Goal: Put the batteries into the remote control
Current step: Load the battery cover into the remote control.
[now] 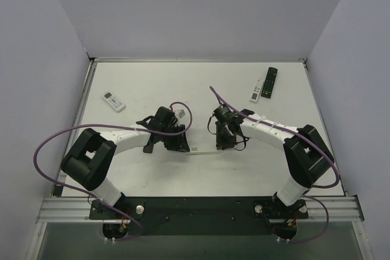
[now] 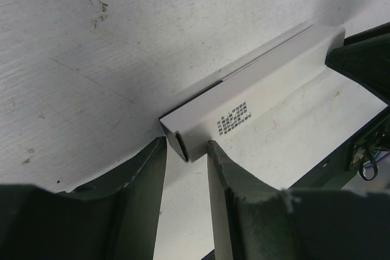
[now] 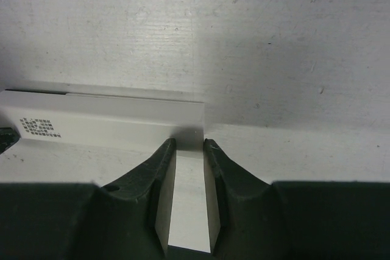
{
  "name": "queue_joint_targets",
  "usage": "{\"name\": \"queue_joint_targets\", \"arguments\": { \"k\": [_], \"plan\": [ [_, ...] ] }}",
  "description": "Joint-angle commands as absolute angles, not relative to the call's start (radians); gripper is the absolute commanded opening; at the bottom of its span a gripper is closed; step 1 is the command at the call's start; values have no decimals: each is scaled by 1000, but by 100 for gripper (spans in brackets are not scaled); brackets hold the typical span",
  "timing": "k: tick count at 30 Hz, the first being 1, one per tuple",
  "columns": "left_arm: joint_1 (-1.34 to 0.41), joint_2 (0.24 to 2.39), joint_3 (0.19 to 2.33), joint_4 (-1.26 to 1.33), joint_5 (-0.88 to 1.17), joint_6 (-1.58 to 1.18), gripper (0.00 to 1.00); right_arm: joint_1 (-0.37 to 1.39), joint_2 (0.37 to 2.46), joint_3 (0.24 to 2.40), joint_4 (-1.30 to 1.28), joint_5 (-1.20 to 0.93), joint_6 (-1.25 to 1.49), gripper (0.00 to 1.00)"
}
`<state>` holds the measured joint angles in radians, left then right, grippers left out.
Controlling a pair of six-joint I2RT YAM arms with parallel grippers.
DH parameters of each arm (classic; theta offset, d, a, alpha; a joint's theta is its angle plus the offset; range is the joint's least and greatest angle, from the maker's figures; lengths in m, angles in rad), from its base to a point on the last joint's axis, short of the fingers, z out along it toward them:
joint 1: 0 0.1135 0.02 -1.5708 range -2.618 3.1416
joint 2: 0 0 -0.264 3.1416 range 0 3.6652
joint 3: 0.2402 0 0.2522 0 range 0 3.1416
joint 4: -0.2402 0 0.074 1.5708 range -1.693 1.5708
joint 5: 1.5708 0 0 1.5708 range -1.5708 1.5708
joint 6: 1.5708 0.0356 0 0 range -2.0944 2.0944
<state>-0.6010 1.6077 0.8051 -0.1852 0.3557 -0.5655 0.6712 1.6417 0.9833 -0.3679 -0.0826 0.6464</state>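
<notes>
- Left gripper (image 1: 184, 147) (image 2: 186, 145): parted only narrowly, tips straddling one end of the white remote (image 1: 201, 151) (image 2: 268, 89). Impossible to tell whether the pads press on it.
- Right gripper (image 1: 220, 145) (image 3: 189, 143): equally narrow, tips right at the opposite end of the same remote (image 3: 122, 117). Clamped or merely touching, not clear.
- Left arm: in from 7 o'clock, elbow out toward 9, wrist low and aimed toward 3. Right arm: in from 5 o'clock, wrist low and aimed toward 9.
- Remote near the middle of the table (image 1: 152, 83), between both grippers, long axis from 9 to 3 o'clock.
- From above, only a thin white sliver of it visible between the dark gripper bodies; no battery compartment discernible.
- Boxy, matte white casing with a printed dot-pattern label (image 2: 234, 118); black moulded fingers with rough edges; white tabletop scuffed and scratched.
- Farther out: small white remote (image 1: 114, 101) at 10 o'clock; slim white remote (image 1: 256, 89) beside a black remote (image 1: 269, 82) at 1 o'clock.
</notes>
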Motion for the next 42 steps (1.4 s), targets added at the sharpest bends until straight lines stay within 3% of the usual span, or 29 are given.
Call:
{"name": "queue_joint_targets", "arguments": {
  "k": [1,7,18,22,27,35,41,42],
  "plan": [
    [-609,1629,824,-213,342,-552,42,680,1683,974,-420,-41,629,16],
    [-609,1629,819,-176,391,-563,36,695,1713,982,-399,-92,632,12],
    [-607,1621,813,-97,494,-591,28,713,1735,1009,-295,-228,653,16],
    [-606,1621,802,-60,526,-600,9,730,1738,1022,-268,-264,640,19],
    [-598,1614,782,-18,554,-609,9,729,1740,1014,-255,-273,632,21],
    [-552,1589,750,-90,427,-578,9,675,1577,991,-313,-85,614,46],
    [-522,1545,736,-91,380,-581,25,618,1385,983,-342,38,552,66],
    [-511,1539,736,-87,379,-583,33,608,1340,982,-345,49,532,70]
  ]
}}
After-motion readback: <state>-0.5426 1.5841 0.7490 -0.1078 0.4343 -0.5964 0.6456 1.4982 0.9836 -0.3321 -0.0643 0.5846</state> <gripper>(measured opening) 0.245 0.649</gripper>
